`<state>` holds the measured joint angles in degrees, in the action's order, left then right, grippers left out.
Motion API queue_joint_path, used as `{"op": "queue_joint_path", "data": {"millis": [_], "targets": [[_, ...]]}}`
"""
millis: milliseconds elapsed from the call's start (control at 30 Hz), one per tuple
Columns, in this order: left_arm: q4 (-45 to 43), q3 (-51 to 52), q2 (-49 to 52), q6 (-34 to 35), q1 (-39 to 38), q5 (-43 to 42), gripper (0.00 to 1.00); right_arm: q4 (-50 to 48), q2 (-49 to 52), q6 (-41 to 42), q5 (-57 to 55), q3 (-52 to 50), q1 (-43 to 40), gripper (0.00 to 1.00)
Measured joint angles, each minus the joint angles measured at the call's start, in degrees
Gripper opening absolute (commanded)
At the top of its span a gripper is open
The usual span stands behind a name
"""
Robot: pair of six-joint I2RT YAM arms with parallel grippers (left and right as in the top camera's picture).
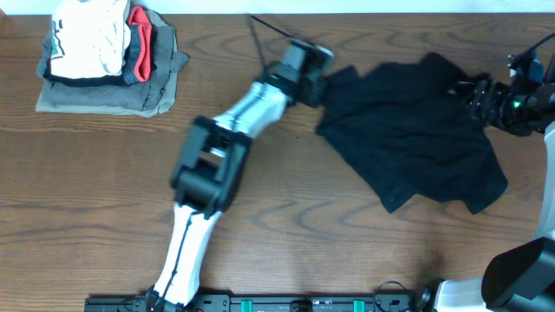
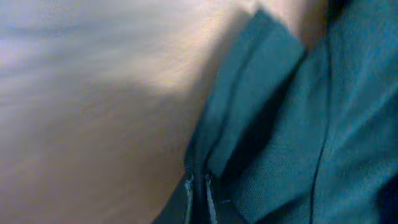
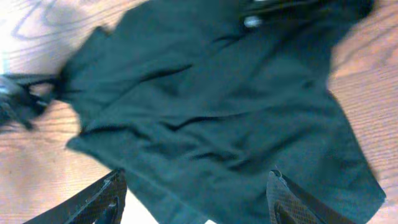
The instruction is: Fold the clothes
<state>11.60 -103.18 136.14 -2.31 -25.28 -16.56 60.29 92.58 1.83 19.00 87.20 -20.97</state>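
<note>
Spread dark and rumpled toward 2 o'clock on the bench (image 1: 347, 251): the shirt (image 1: 416, 130), creased all over, outline ragged, one corner trailing off toward 5 o'clock. No fold in it yet, to judge from the overhead view: no sleeve turned in, no hem brought up, no straight edge anywhere. At its 9 o'clock edge, the left tool (image 1: 317, 80), clamped tight on the fabric; in the left wrist view, blurred, the closed fingertips (image 2: 189, 199) with a doubled hem or sleeve edge running straight into them. Cannot tell which edge of the garment that is. At its 2 o'clock edge, the right tool (image 1: 464, 94), well up over the cloth, fingers (image 3: 102, 199) spread wide with nothing between them but the fabric lying below; no grip there. Reads as the very start: one edge taken, the opposite one not yet. Left to do, by judgement: take hold on the right, draw the cloth flat and square, then make every fold. Well apart, at 10 o'clock on the bench, a pile (image 1: 108, 56) of other garments, white over red over grey-olive, with neither arm near it.
</note>
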Motion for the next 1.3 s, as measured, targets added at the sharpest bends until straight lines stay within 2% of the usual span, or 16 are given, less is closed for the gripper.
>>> {"op": "queue_joint_path", "data": {"millis": [200,400,700,867,1033,1300], "targets": [[5.46,0.39,-12.46,-0.48,11.17,1.73,0.06,0.92,0.0,0.0,0.0,0.0,6.14,0.7],[9.55,0.33,-21.79,-0.83,16.26,2.93,0.06,2.51,0.0,-0.04,0.13,0.0,14.69,0.7],[12.66,0.35,-21.44,-2.69,15.47,3.04,0.06,1.97,0.0,-0.04,0.11,-1.97,30.6,0.72],[12.66,0.35,-21.44,-2.69,15.67,3.04,0.06,-6.1,0.0,0.04,0.15,-8.55,39.06,0.73],[12.9,0.35,-21.44,-2.62,16.48,3.04,0.06,-17.9,0.74,-0.37,0.02,-17.57,46.42,0.66],[14.1,0.35,-21.44,-2.62,16.7,3.04,0.06,-21.68,8.2,-5.29,-7.15,-19.47,56.17,0.66]]}}
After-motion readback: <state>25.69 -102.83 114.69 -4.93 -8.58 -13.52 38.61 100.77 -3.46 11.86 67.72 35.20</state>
